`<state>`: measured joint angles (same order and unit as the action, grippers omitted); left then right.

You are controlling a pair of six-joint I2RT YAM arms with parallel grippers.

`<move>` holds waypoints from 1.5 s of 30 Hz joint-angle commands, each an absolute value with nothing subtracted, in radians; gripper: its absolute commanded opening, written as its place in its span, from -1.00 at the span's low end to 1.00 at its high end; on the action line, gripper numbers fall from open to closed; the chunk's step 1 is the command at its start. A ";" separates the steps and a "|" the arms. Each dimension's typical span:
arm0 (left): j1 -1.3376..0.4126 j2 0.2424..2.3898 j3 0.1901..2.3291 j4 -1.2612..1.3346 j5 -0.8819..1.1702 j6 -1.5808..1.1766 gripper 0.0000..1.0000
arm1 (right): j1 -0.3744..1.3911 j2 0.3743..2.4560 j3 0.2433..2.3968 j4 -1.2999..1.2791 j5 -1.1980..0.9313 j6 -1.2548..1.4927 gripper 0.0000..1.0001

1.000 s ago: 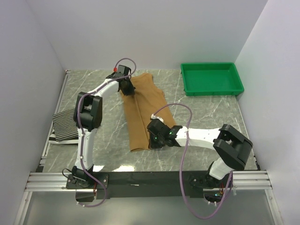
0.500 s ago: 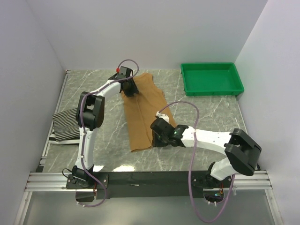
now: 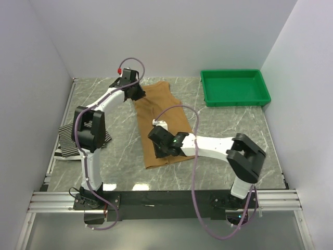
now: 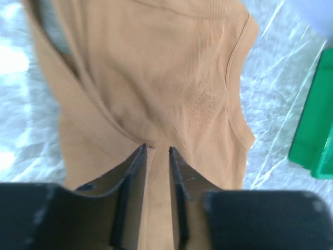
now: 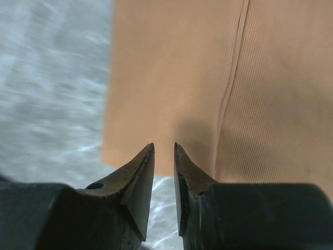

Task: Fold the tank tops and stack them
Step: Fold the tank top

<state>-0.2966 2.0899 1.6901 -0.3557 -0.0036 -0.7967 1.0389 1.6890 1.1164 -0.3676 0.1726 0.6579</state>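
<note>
On counter [image 3: 229, 135], tan tank top [image 3: 158, 112] lies lengthwise mid-counter, about as wide as second ago. At left edge, striped tops [image 3: 66, 139] heaped, untouched. Near hem corner, right end effector [image 5: 163, 147] swept left, slit-narrow, empty above cloth. At strap end, left end effector [image 4: 155, 150] shifted left, holding nothing, above cloth.

I see the tan tank top [image 4: 171, 78] as fine-ribbed matt cloth; the table [image 3: 229, 127] glossy marble-look; the tray [image 3: 237, 102] smooth plastic.
</note>
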 commanded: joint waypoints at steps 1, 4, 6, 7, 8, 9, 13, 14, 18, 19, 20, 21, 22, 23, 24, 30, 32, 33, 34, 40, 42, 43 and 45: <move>-0.293 2.060 1.660 -0.362 -0.058 -0.816 -0.49 | 1.045 1.761 1.152 -0.355 0.160 0.597 -0.42; -0.293 2.106 1.660 -0.379 -0.075 -0.810 -0.63 | 1.045 1.796 1.137 -0.313 0.123 0.569 -0.45; -0.293 2.128 1.666 -0.377 -0.084 -0.801 -0.67 | 1.046 1.807 1.120 -0.292 0.094 0.561 -0.47; -0.293 2.156 1.670 -0.376 -0.086 -0.795 -0.67 | 1.051 1.821 1.115 -0.278 0.084 0.558 -0.48; -0.293 2.173 1.678 -0.379 -0.086 -0.789 -0.68 | 1.051 1.828 1.112 -0.273 0.080 0.555 -0.49; -0.293 2.190 1.702 -0.386 -0.087 -0.779 -0.68 | 1.061 1.836 1.112 -0.272 0.072 0.555 -0.50; -0.293 2.278 1.762 -0.426 -0.107 -0.759 -0.68 | 1.100 1.861 1.121 -0.268 0.038 0.560 -0.54; -0.293 2.290 1.784 -0.439 -0.118 -0.750 -0.67 | 1.110 1.864 1.132 -0.267 0.025 0.566 -0.55; -0.291 2.342 1.847 -0.482 -0.146 -0.712 -0.64 | 1.149 1.894 1.186 -0.253 -0.055 0.601 -0.55; -0.290 2.361 1.858 -0.489 -0.147 -0.704 -0.64 | 1.154 1.904 1.198 -0.241 -0.087 0.607 -0.55; -0.287 2.370 1.888 -0.498 -0.144 -0.698 -0.63 | 1.158 1.913 1.231 -0.230 -0.127 0.624 -0.55; -0.284 2.379 1.899 -0.496 -0.127 -0.677 -0.62 | 1.158 1.924 1.250 -0.219 -0.155 0.635 -0.55; -0.282 2.393 1.911 -0.495 -0.095 -0.663 -0.60 | 1.158 1.949 1.270 -0.191 -0.184 0.643 -0.56; -0.279 2.401 1.942 -0.500 -0.081 -0.652 -0.54 | 1.158 1.963 1.316 -0.183 -0.219 0.659 -0.57; -0.276 2.408 1.954 -0.480 -0.057 -0.622 -0.52 | 1.158 1.985 1.340 -0.161 -0.233 0.667 -0.58; -0.270 2.418 2.054 -0.462 0.080 -0.546 -0.26 | 1.128 1.974 1.373 -0.046 -0.236 0.726 -0.58; -0.268 2.395 2.059 -0.439 0.107 -0.537 -0.15 | 1.111 1.945 1.338 -0.002 -0.232 0.735 -0.56; -0.268 2.384 2.057 -0.430 0.110 -0.537 -0.12 | 1.094 1.910 1.324 -0.002 -0.218 0.735 -0.55; -0.267 2.358 2.056 -0.422 0.113 -0.538 -0.09 | 1.086 1.889 1.298 0.023 -0.210 0.735 -0.53; -0.236 2.191 1.953 -0.249 0.205 -0.600 0.25 | 0.970 1.691 1.207 -0.023 -0.160 0.703 -0.34; -0.230 2.130 1.930 -0.178 0.233 -0.627 0.37 | 0.925 1.629 1.198 -0.079 -0.140 0.690 -0.31; -0.226 2.112 1.912 -0.161 0.242 -0.637 0.39 | 0.878 1.614 1.190 -0.095 -0.130 0.672 -0.26; -0.224 2.059 1.888 -0.126 0.245 -0.667 0.40 | 0.818 1.582 1.181 -0.138 -0.115 0.655 -0.20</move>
